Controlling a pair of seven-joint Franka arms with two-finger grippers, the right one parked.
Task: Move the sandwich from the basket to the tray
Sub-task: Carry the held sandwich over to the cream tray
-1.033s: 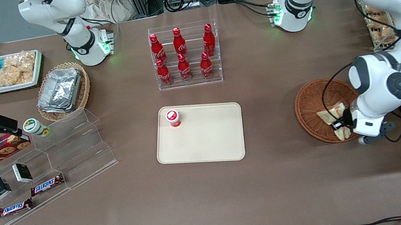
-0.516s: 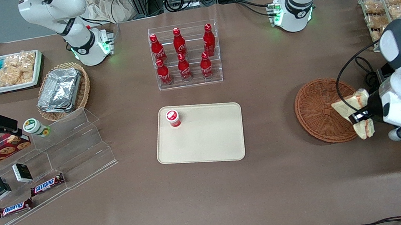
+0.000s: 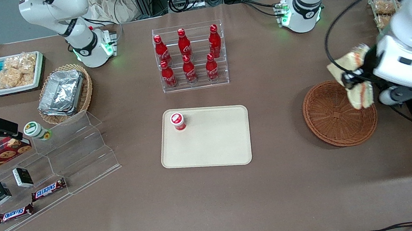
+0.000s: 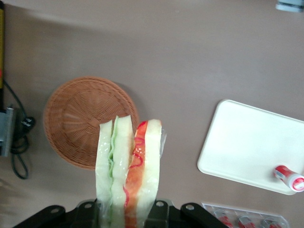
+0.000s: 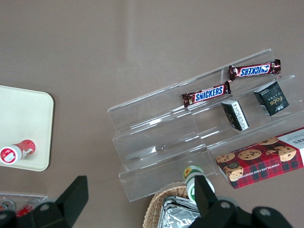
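In the left wrist view the picture's edge cuts off the base of the sandwich (image 4: 127,175), so the pincer (image 4: 126,213) shows only as dark mounts flanking it. In the front view the sandwich (image 3: 353,76) covers part of the basket (image 3: 334,118) rim. The bottle rack (image 4: 244,219) is cropped, its bottles too small to read.

basket (image 3: 334,122): woven wicker, rough, matt
tray (image 3: 210,146): smooth plastic, matt
sandwich (image 4: 128,166): soft bread, clear glossy wrap
gripper (image 3: 353,79): black finger parts, clamped on the sandwich above the basket
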